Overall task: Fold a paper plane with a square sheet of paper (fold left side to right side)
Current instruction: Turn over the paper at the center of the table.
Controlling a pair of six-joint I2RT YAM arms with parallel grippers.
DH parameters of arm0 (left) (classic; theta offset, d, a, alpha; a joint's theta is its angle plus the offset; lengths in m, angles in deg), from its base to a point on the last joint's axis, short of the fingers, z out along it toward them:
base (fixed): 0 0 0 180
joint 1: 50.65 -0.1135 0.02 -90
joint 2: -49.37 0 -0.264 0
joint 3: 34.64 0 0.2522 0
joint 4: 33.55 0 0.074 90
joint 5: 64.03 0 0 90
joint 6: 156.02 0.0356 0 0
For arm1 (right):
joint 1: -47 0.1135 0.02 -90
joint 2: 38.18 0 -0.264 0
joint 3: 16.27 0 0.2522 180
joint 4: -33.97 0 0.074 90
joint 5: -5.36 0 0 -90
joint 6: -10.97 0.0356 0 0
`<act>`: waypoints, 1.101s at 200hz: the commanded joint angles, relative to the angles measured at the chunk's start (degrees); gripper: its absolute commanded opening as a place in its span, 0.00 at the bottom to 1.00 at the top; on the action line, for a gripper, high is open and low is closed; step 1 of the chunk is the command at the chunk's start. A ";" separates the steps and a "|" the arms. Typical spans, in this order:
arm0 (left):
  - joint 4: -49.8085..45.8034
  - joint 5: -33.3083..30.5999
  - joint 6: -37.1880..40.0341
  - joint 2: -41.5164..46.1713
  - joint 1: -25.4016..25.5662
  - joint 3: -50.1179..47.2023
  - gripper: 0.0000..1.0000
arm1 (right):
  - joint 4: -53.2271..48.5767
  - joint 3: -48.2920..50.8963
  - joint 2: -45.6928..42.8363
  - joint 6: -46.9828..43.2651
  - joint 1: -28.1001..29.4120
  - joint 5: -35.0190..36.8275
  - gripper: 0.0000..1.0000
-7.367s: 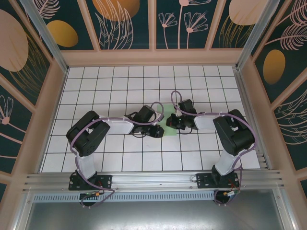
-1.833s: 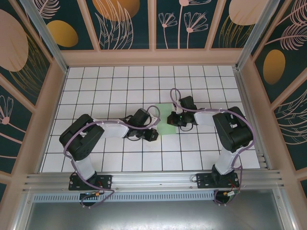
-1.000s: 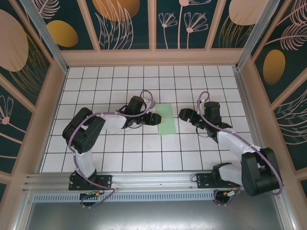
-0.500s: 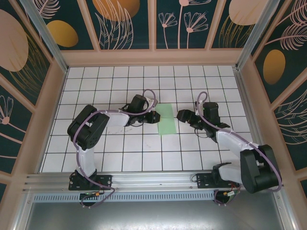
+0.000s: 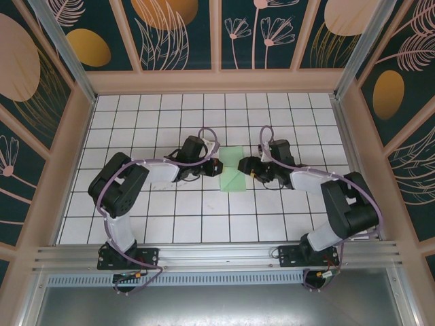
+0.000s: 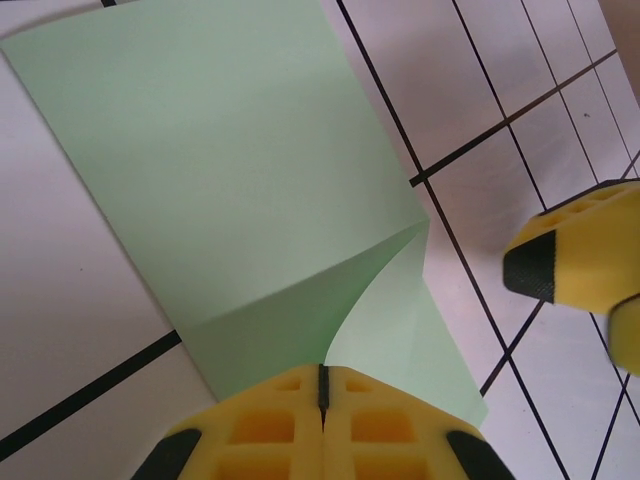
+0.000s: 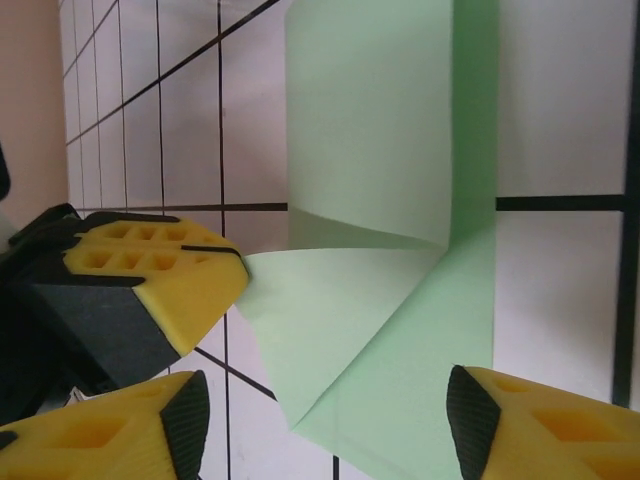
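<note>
The square sheet of paper (image 5: 235,179) lies mid-table, pale green and folded into a tall rectangle about one tile wide. One corner of it (image 6: 395,320) is raised as a slanted flap. My left gripper (image 6: 322,375) is shut on the edge of that flap, which runs into the seam between its yellow pads. In the top view the left gripper (image 5: 217,166) sits at the paper's left edge. My right gripper (image 7: 325,410) is open just above the sheet (image 7: 380,150), with paper between its fingers. It stands at the paper's right edge (image 5: 246,166). No pointed dart shape is in view.
The white tiled table (image 5: 204,217) is ringed by a wooden frame (image 5: 217,81). The two grippers face each other less than a tile apart. The right gripper's fingertip (image 6: 545,268) shows beside the paper in the left wrist view.
The right arm has swung in from the right to the paper's right edge. The left gripper has lifted a corner of the flat rectangle into a slanted flap.
</note>
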 commanded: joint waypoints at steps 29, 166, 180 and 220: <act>-0.17 -1.44 1.02 2.39 -0.05 -1.42 0.06 | 2.21 -4.62 6.26 1.68 2.00 -0.85 0.63; 0.66 -3.62 -1.22 6.04 -0.78 -2.99 0.29 | 8.41 -7.29 12.26 0.84 3.69 -0.78 0.23; 0.11 -4.70 -1.43 8.36 -1.60 -3.42 0.31 | 8.99 -7.12 10.98 -0.77 3.54 -0.34 0.04; -3.67 -8.30 -0.37 15.93 -4.24 -4.60 0.37 | 7.55 -7.32 4.66 -5.52 1.04 -3.63 0.00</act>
